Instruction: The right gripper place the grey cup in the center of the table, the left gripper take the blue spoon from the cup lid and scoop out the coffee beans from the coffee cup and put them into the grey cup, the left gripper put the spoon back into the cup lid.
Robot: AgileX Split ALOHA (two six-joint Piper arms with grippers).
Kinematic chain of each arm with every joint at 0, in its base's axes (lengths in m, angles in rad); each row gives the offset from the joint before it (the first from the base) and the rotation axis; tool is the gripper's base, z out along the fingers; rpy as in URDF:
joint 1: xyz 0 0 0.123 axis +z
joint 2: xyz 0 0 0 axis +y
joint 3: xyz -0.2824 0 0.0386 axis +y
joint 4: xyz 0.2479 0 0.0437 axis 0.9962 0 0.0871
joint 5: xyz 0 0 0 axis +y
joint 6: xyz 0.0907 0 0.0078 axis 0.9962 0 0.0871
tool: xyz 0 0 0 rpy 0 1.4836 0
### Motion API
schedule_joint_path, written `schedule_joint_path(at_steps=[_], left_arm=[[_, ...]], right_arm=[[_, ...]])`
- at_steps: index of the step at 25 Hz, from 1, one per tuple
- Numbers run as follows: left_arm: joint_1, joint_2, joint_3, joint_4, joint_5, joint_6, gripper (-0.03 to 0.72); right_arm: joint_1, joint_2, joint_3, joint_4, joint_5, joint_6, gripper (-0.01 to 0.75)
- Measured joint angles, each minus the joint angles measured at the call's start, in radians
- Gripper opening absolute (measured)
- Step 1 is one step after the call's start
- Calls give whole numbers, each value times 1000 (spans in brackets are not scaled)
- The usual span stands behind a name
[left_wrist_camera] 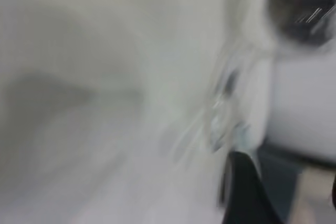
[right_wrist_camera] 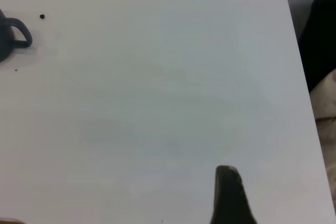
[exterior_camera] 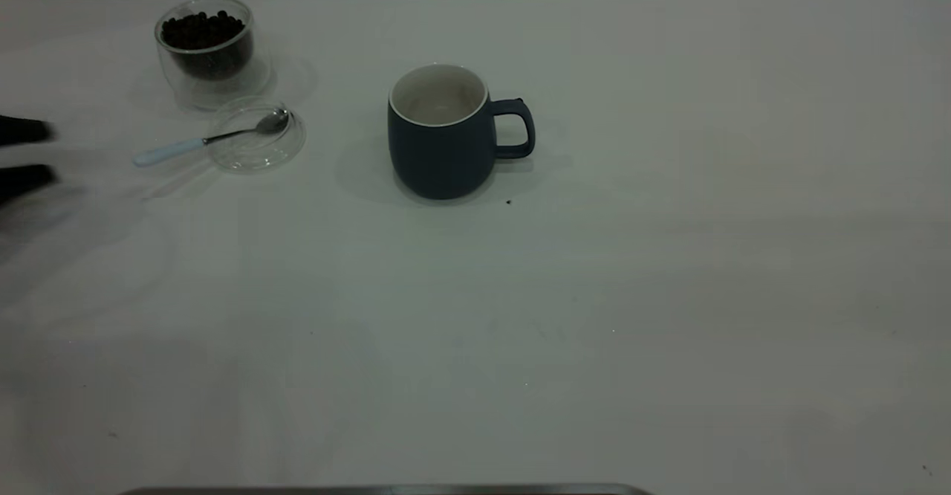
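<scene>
- The grey cup stands upright near the middle of the table, handle to the right, interior empty.
- The coffee cup stands far left, holding the coffee beans.
- The cup lid lies just near of the coffee cup; the blue spoon rests with its bowl in the lid, handle pointing left.
- The left gripper is at the left edge, fingers parted, holding nothing, clear of the spoon handle.
- Right gripper: only one fingertip is visible in the right wrist view; opening cannot be told.

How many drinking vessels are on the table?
2: the grey cup stands near the table's middle, and the glass coffee cup with beans sits at the far left, behind the lid. None looks hidden.
</scene>
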Motion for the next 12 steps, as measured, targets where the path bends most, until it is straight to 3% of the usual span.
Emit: schedule_joint_path(at_steps=[3,6,9,12], left_arm=[[112,-38,0,-71,36,-16,465],[162,-129,0,-152,40,-30,465],[149,-243,0,-161,44,-45,465],[83,-377,1,-150,46,-47,465]], right_arm=[[0,0,0,0,0,0,453],[0,0,0,0,0,0,453],[0,0,0,0,0,0,453],[0,0,0,0,0,0,453]])
